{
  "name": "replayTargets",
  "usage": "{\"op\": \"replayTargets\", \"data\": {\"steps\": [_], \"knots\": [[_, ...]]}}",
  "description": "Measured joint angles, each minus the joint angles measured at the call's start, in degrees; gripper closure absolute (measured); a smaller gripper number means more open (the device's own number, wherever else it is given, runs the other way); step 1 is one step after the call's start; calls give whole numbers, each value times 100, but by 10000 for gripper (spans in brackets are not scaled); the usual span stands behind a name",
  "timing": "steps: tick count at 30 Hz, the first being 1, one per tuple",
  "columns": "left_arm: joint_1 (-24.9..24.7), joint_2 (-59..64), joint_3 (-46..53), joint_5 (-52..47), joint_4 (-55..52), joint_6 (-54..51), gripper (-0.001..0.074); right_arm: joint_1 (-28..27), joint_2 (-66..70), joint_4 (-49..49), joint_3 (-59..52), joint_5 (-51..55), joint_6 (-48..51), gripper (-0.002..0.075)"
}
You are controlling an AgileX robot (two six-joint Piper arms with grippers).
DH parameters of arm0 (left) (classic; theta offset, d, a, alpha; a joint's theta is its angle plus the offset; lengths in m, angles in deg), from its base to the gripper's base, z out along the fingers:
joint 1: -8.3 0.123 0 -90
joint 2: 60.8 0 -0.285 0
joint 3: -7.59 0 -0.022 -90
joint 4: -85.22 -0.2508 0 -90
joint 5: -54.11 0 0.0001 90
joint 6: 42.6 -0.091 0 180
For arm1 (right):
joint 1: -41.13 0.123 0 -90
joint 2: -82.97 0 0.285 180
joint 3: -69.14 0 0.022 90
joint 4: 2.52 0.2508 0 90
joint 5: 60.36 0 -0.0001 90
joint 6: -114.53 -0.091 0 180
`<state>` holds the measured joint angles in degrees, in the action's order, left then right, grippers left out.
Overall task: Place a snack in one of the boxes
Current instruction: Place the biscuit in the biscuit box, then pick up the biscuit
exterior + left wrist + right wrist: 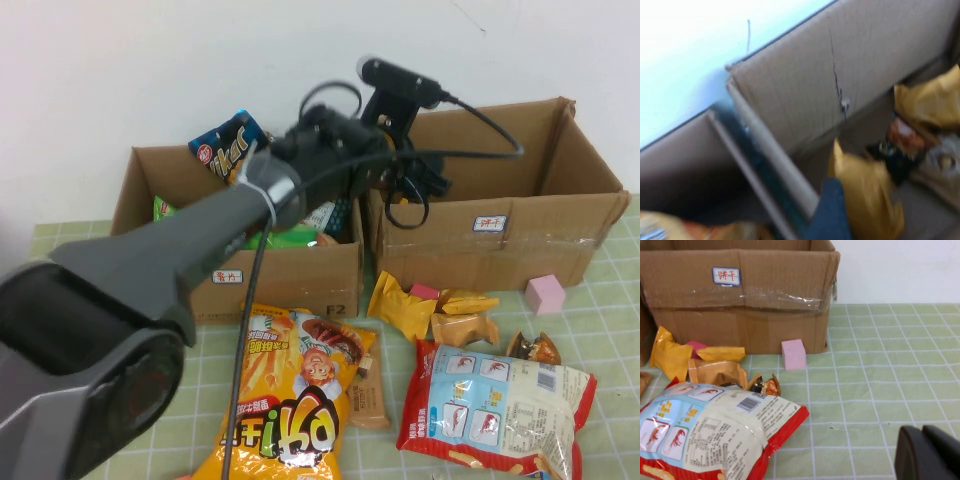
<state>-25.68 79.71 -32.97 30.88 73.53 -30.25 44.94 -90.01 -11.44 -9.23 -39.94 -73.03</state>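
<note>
Left pincer (pixel 405 190) hangs over the seam where the two cardboard boxes meet, reaching from the long grey arm that crosses the high view. Its fingers are spread wide, but whether they carry anything, I cannot tell; cable and camera housing hide them. Its wrist view looks down past the shared box walls into the right box (pixel 520 235), where yellow packets (pixel 867 200) already lie on the floor.

Right pincer (pixel 927 455) shows only as a dark corner in its own wrist view, some way above the green checked counter (pixel 880 390), well off to the side of the loose snacks; its fingers are closed.

Snacks not yet boxed lie on the counter in front of the boxes: a large yellow chip bag (pixel 290 400) before the left box (pixel 290 280), a red-and-white shrimp cracker bag (pixel 495 405) before the right box, and small yellow packets (pixel 400 305) between them, just beside the right box's front wall. A pink block (pixel 546 293) sits by that wall too.

If the left pincer is empty, its next pick lies toward the robot and downward. The chip bag's long axis runs roughly from the box toward the robot, and the left arm looks nearer to it.
</note>
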Motion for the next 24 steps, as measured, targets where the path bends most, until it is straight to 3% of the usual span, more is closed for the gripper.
{"op": "replayTargets", "data": {"steps": [4, 7, 8, 10, 13, 16, 18, 21, 24], "knots": [[-102, -417, -10, -816, 23, -533, 296, 0, 0, 0, 0, 0, 0, 728], [-222, -687, -48, -1542, 116, -1027, 476, 0, 0, 0, 0, 0, 0, 728], [-308, -791, -70, -2018, 265, -1420, 607, 0, 0, 0, 0, 0, 0, 728], [-374, -802, -78, -2463, 476, -1764, 675, 0, 0, 0, 0, 0, 0, 728], [-397, -693, -78, -3037, 722, -2072, 717, 0, 0, 0, 0, 0, 0, 728], [-397, -505, -78, -3344, 795, -2180, 711, 0, 0, 0, 0, 0, 0, 728], [-397, -339, -78, -3426, 834, -2204, 661, 0, 0, 0, 0, 0, 0, 728], [-397, -68, -78, -3531, 970, -2216, 511, 0, 0, 0, 0, 0, 0, 728], [-397, 249, -78, -3555, 1269, -2203, 292, 0, 0, 0, 0, 0, 0, 728]]}}
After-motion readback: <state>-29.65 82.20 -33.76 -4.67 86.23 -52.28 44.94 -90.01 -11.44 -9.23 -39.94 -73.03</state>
